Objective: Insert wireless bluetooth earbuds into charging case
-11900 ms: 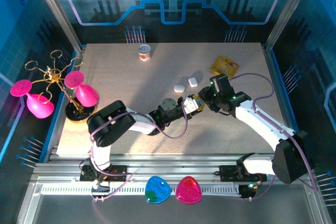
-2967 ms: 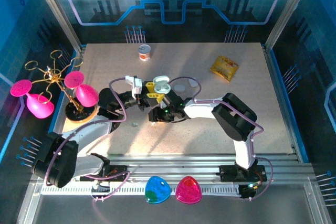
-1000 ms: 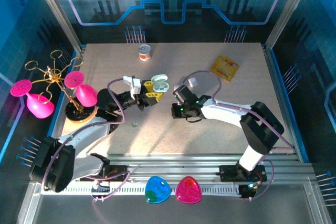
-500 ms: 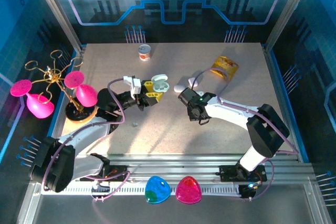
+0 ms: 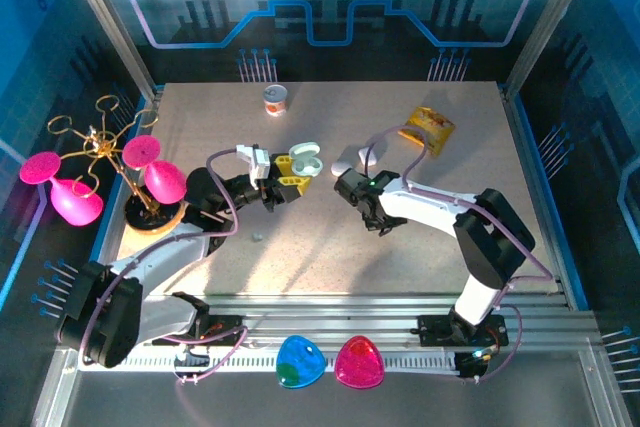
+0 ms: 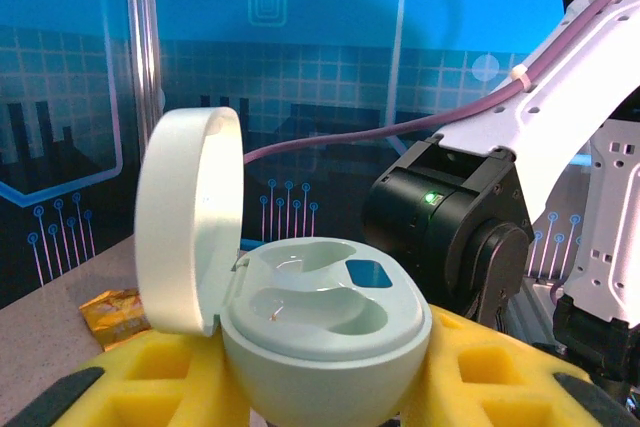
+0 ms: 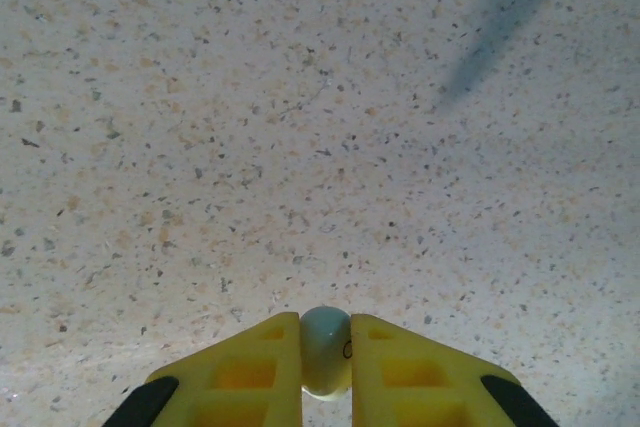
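**Seat the earbud stem-first in an open well**

Above the desk (image 5: 400,267), just left of its middle, the left gripper (image 6: 320,387) clamps the charging case (image 6: 322,319), lid up, both wells seemingly empty. Near it, rightward, the right gripper (image 7: 325,335) pinches one earbud (image 7: 325,355). Best centre it over a well, lower gently, and release only once seated.

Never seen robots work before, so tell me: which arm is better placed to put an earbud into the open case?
Right. The right hand pinches a small white piece, apparently an earbud. The left hand is occupied holding the open case upright, and both wells look empty.
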Robot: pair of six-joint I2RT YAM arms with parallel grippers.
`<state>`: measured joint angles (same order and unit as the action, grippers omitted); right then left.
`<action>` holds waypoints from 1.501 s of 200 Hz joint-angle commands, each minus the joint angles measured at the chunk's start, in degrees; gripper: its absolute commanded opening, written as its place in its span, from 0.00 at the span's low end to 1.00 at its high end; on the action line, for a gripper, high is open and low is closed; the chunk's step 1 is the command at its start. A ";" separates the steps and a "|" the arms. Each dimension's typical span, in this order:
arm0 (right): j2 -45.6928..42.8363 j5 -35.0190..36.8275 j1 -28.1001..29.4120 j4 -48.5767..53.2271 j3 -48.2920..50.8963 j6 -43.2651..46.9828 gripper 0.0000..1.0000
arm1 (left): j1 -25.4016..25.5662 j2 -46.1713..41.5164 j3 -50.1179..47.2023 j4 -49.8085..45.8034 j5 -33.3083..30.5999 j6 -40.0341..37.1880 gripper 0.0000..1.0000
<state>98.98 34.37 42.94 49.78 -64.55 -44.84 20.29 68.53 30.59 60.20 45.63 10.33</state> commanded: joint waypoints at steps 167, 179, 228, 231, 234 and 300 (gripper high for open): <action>-10.82 11.89 11.29 12.93 -15.90 3.36 0.09 | -0.52 5.46 1.61 0.67 -1.79 -2.64 0.31; -11.34 12.07 12.49 12.24 -18.42 5.44 0.09 | -0.52 5.90 1.58 0.61 -1.78 -2.94 0.31; -14.01 8.81 15.28 4.76 -25.87 13.78 0.09 | -0.52 7.80 1.49 0.27 -1.86 -3.76 0.31; -14.31 8.48 15.39 4.37 -26.11 14.19 0.09 | -0.52 7.88 1.49 0.14 -1.88 -3.85 0.31; -14.58 8.08 15.48 3.88 -26.27 14.63 0.09 | -0.52 7.95 1.54 0.09 -1.87 -3.95 0.31; -16.81 -6.91 14.72 -6.62 -26.85 23.53 0.08 | -0.52 8.31 1.54 0.46 0.89 -2.18 0.31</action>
<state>82.08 33.36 57.71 47.64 -89.43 -25.58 20.29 76.84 30.61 59.77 44.47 7.73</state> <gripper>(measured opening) 0.083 0.356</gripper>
